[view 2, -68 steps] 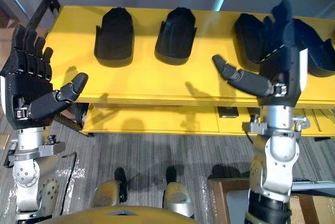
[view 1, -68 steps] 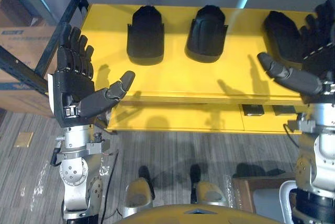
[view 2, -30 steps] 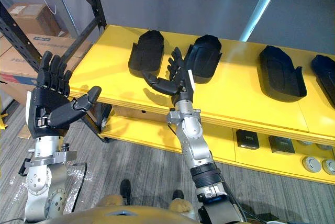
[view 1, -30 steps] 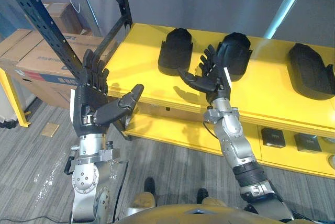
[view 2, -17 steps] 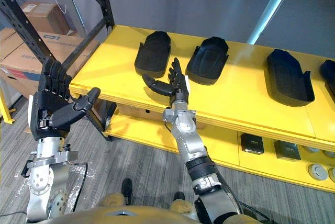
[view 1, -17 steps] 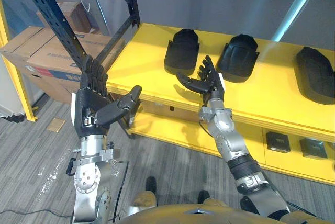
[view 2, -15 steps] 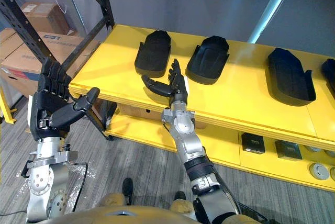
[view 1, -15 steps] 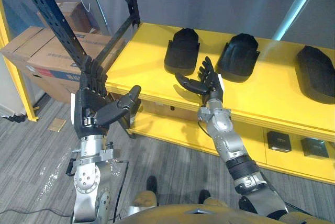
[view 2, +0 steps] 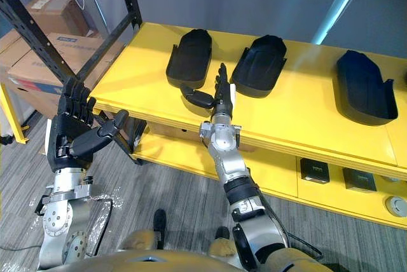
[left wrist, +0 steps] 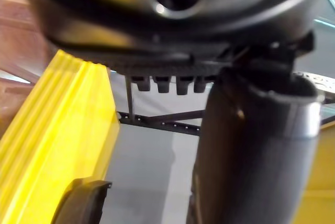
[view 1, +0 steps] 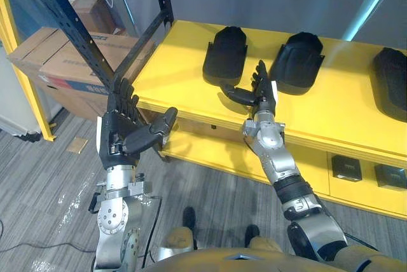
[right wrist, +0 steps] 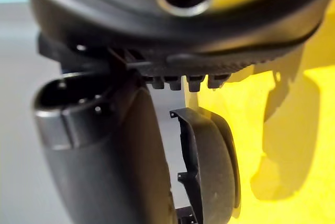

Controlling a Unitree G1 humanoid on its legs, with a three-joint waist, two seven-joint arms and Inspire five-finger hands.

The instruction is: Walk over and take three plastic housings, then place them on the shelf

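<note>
Right hand (view 1: 261, 96) shifted beside left housing (view 1: 225, 56); rightmost housing (view 1: 393, 81) cut off.

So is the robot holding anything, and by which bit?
Nothing. The right hand is open near a black housing on the yellow shelf, and the left hand is open in the air.

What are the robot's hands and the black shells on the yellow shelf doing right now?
left hand: open, raised, holding nothing.
right hand: open, upright over the shelf, holding nothing.
left housing: lying on the shelf, not held.
middle housing: lying on the shelf, not held.
right housing: lying on the shelf, not held.
</note>
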